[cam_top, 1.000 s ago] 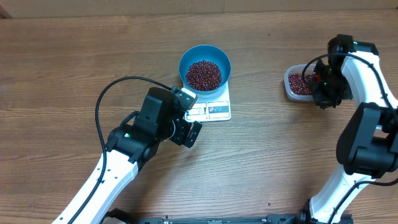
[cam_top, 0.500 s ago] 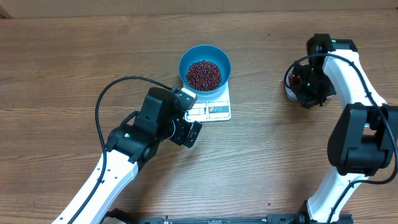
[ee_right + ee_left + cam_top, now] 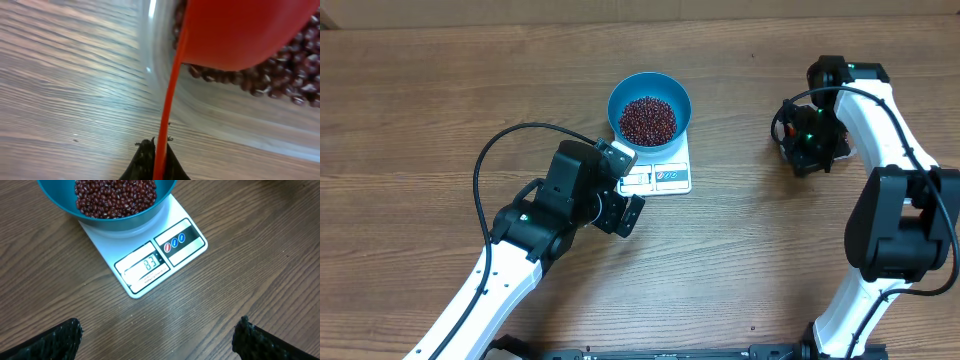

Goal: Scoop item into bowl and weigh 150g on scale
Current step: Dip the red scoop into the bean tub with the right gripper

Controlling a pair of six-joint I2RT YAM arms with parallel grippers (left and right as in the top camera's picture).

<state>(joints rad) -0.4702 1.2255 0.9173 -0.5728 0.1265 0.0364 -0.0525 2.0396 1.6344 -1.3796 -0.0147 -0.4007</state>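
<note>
Red scoop point(image 3: 235, 30) pinched by its thin handle in my right gripper point(image 3: 154, 161), left gripper point(image 3: 157, 337) open, I expect the loose beans point(image 3: 295, 82) to spill easily.

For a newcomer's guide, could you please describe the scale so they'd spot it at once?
Look near the table's middle, ahead of the left gripper. The scale sits under the blue bowl: the only flat white slab, with a display.
</note>
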